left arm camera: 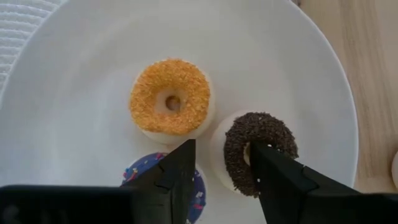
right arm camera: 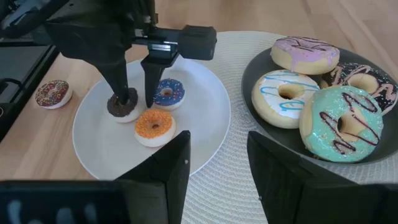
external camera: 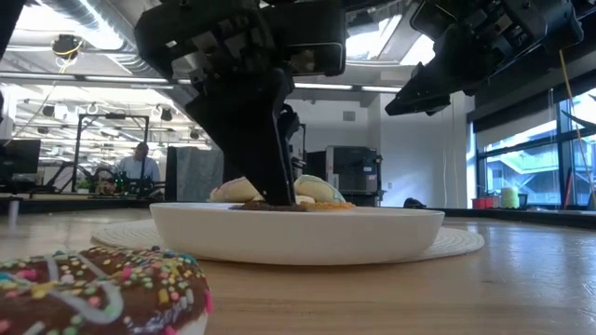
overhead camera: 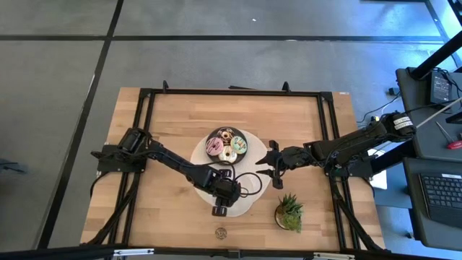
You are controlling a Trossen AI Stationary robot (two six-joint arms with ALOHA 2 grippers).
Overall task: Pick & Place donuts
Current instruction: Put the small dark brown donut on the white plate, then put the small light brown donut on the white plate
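from above i see my left gripper (overhead camera: 220,210) over the white plate (overhead camera: 249,204), right gripper (overhead camera: 272,163) beside the dark plate (overhead camera: 246,137). low view: a sprinkled donut (external camera: 98,288) lies on the table. left wrist: jaws narrowly parted around the dark brown mini (left arm camera: 258,151) rim, orange mini (left arm camera: 170,98) just beside. right wrist: jaws part open, empty; 4 iced donuts (right arm camera: 287,96) on the dark plate.

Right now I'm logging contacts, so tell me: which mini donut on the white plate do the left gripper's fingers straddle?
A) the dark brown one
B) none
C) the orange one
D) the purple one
A: the left gripper has one finger down through the hole of the dark brown mini donut on the white plate, the other outside its rim.
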